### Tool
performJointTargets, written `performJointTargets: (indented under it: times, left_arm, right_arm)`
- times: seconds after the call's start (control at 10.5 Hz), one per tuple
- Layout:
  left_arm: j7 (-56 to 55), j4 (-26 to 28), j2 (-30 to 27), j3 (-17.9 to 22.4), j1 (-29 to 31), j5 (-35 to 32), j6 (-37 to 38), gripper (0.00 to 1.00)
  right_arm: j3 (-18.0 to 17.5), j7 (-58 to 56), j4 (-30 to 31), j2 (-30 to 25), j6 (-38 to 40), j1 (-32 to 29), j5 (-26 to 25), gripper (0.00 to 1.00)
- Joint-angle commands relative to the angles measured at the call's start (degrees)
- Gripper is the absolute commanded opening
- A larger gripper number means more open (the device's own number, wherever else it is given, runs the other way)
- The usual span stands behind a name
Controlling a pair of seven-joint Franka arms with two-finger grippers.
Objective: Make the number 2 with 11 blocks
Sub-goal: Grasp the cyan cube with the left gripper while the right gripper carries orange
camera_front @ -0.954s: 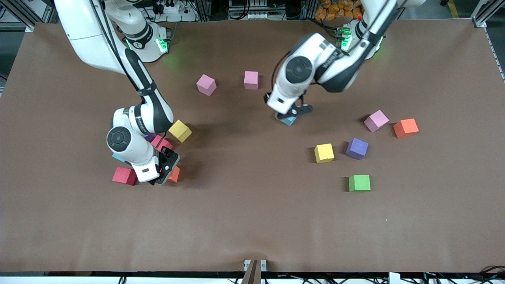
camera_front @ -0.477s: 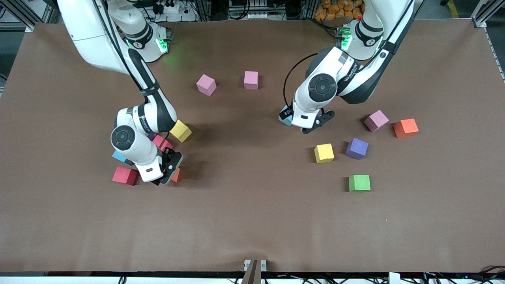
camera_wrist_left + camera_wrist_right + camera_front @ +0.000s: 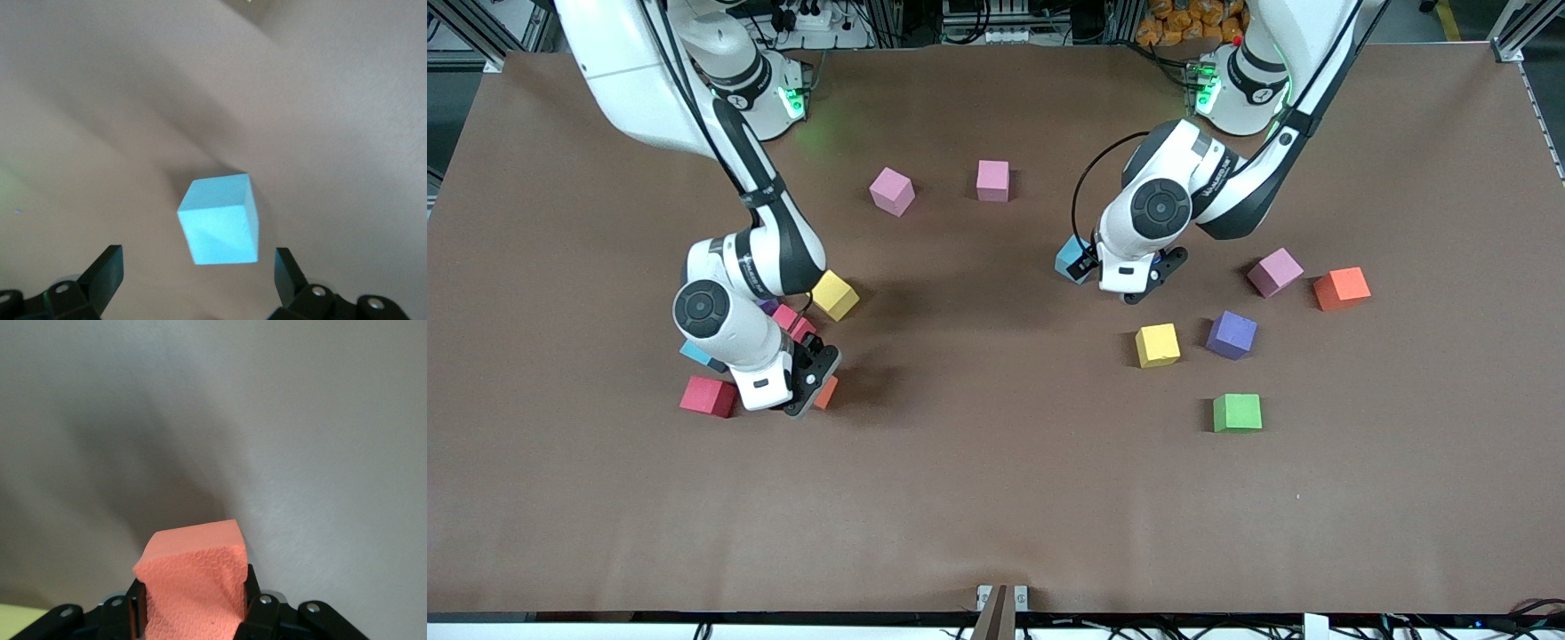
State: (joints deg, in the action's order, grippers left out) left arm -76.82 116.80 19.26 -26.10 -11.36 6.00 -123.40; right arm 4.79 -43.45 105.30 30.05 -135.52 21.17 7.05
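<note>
Right gripper [image 3: 193,613] jaws clamp the soft, light orange foam cube [image 3: 193,583] by opposite faces; left gripper [image 3: 200,293] jaws gape above the light blue cube [image 3: 220,220].

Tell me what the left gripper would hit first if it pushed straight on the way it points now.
Most likely the light blue block: it sits on the table ahead of the open left gripper, between the lines of its two fingers. If it went straight down, the fingers would probably straddle the block and meet the table.
</note>
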Motion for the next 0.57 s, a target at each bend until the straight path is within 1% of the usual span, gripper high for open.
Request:
performJointTargets:
  times: [0.0, 0.1, 0.29, 0.38, 0.48]
  left_arm:
    - [-5.6, 3.2, -1.1, -0.5, 0.6, 0.9, -4.9, 1.00]
    - [-6.6, 5.4, -1.8, -0.5, 0.5, 0.9, -7.4, 1.00]
    - [-8.7, 8.8, -1.9, -0.9, 0.3, 0.9, -12.5, 1.00]
    - [-10.0, 9.1, -1.9, -1.0, -0.1, 0.9, -13.1, 1.00]
    - [-10.1, 9.3, -1.9, -1.1, -0.3, 0.9, -13.2, 1.00]
  right_arm:
    - [-0.2, 9.2, 2.7, -6.8, 8.8, 0.7, 0.7, 0.38]
    - [-1.0, 14.3, 3.7, -8.6, 10.6, 1.8, 0.7, 0.38]
    - [-3.4, 23.6, 6.0, -11.1, 12.6, 1.9, 0.9, 0.37]
    - [-4.9, 30.1, 7.7, -12.3, 12.7, 1.9, 2.3, 0.37]
    - [-7.0, 34.3, 8.9, -12.8, 12.7, 2.0, 3.8, 0.39]
